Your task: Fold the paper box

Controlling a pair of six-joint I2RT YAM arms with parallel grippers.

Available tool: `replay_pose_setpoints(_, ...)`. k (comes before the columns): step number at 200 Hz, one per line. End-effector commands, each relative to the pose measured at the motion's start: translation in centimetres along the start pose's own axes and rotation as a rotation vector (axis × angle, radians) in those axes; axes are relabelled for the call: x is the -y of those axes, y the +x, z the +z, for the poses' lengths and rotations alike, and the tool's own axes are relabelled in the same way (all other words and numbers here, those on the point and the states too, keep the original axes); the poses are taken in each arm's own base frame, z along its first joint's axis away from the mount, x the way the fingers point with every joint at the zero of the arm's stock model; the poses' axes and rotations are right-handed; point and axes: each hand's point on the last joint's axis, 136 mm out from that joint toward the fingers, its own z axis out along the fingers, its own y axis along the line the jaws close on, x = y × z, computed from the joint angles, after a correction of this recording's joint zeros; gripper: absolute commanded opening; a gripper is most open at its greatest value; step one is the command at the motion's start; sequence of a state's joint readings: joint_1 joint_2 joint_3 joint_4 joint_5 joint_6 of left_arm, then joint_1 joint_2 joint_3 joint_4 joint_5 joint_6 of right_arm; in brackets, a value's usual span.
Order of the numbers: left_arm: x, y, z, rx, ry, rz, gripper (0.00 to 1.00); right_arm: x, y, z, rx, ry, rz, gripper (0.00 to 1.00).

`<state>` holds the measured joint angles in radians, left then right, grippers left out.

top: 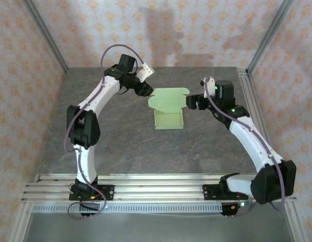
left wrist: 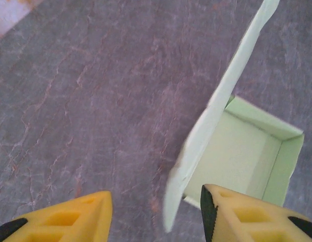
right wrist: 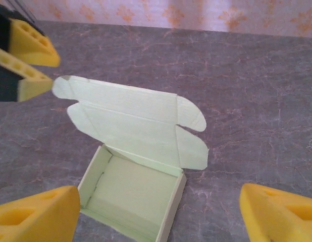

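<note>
The pale green paper box [top: 169,119] sits on the table with its walls up and its tray open; its lid [top: 168,99] with rounded tabs leans back toward the far side. In the right wrist view the box tray [right wrist: 133,194] lies between my fingers' tips, and the lid [right wrist: 131,116] stands behind it. My left gripper [top: 146,91] is open at the lid's left edge [left wrist: 216,116], which is just beyond its yellow fingertips. My right gripper [top: 192,102] is open just right of the box, holding nothing. The left gripper's fingers [right wrist: 30,60] show beside the lid's left tab.
The grey marbled table [top: 120,146] stretches around the box. Patterned walls and metal frame posts [top: 47,40] bound the back and sides. An aluminium rail [top: 156,184] runs along the near edge by the arm bases.
</note>
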<state>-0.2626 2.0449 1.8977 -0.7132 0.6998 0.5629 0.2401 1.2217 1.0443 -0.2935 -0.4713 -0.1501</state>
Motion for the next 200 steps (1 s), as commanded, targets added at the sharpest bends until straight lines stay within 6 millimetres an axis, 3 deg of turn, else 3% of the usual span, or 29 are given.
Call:
replay_pose_setpoints(1,3.0,2.3,-0.2,-0.064,0.156,0.098,0.49,0.1,1.5,-1.2,-0.007,0.017,0.025,0.82)
replay_pose_setpoints(31,3.1,3.5,0.6,-0.084,0.17,0.117,0.43,0.1,2.3,-2.0,-0.02,0.029,0.03,0.82)
replay_pose_setpoints(55,2.9,3.6,1.5,-0.072,0.177,0.094,0.42,0.1,2.5,-1.9,-0.035,0.027,0.024,0.82)
replay_pose_setpoints(83,2.8,3.5,2.3,-0.066,0.182,0.103,0.32,-0.2,2.2,-1.6,-0.032,0.012,0.031,0.82)
replay_pose_setpoints(139,2.1,4.0,4.0,-0.092,0.211,0.092,0.31,0.6,2.5,-1.7,-0.045,0.056,0.04,0.82)
replay_pose_setpoints(155,2.1,3.8,4.1,-0.083,0.215,0.095,0.3,0.6,2.7,-1.6,-0.046,0.058,0.045,0.82)
replay_pose_setpoints(170,2.1,3.6,4.1,-0.08,0.214,0.097,0.23,0.6,2.6,-1.5,-0.044,0.056,0.05,0.82)
replay_pose_setpoints(200,2.2,3.0,3.4,-0.069,0.206,0.108,0.22,0.5,2.5,-1.3,-0.044,0.046,0.053,0.81)
